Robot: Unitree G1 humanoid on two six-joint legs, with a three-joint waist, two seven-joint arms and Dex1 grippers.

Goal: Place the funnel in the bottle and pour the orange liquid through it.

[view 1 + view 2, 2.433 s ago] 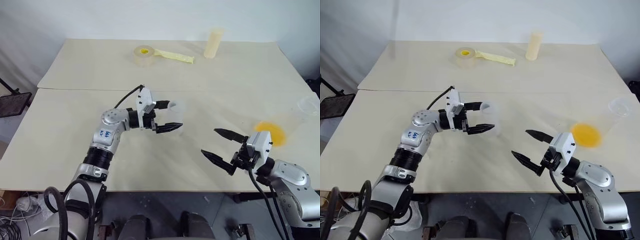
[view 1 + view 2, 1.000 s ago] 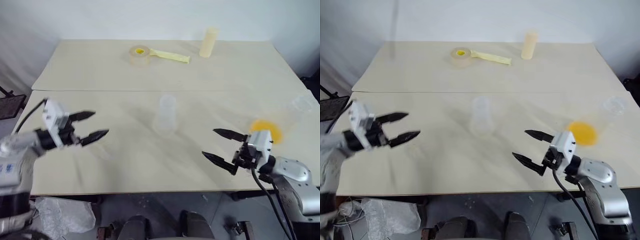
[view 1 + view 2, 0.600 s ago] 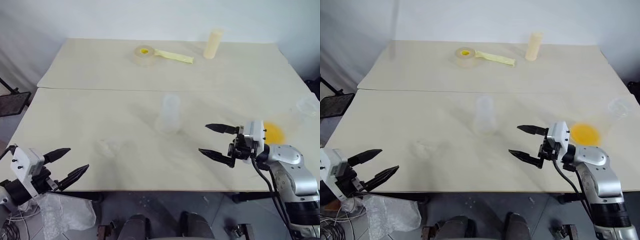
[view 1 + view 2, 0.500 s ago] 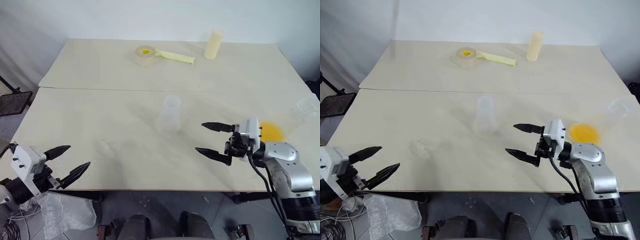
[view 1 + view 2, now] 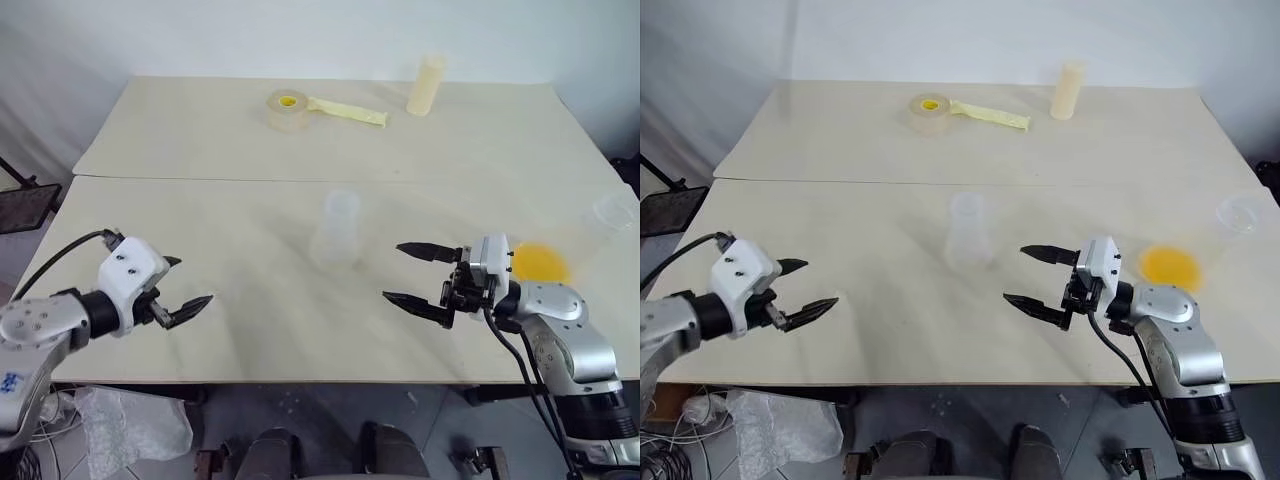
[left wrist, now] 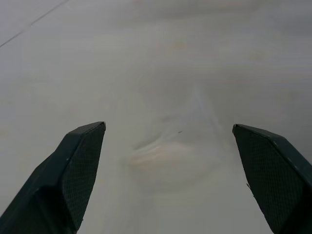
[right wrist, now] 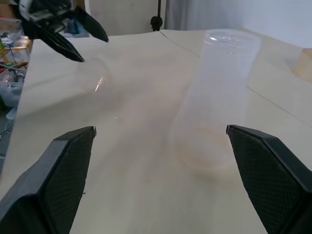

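While both grippers (left (image 5: 185, 284), right (image 5: 412, 275)) gaped empty, the bottle (image 5: 338, 228) stood empty on the table (image 5: 200, 140); orange liquid (image 5: 541, 262) sat in the conical cup (image 5: 600, 225).

This looks like a robot test room or lab rather than a home. Two plain cream tables (image 5: 200, 130) stand pushed together edge to edge against a bare white wall (image 5: 300, 30), with nothing decorative about them. A few loose props sit on top: a roll of yellow tape (image 5: 286, 110) with a strip pulled out, an opaque cream cylinder (image 5: 426, 85), and a clear cup (image 5: 1238, 215) near the edge. Cables and a crumpled plastic bag (image 5: 130, 425) lie on the floor below, and a black stand (image 5: 25, 195) pokes in at one side.
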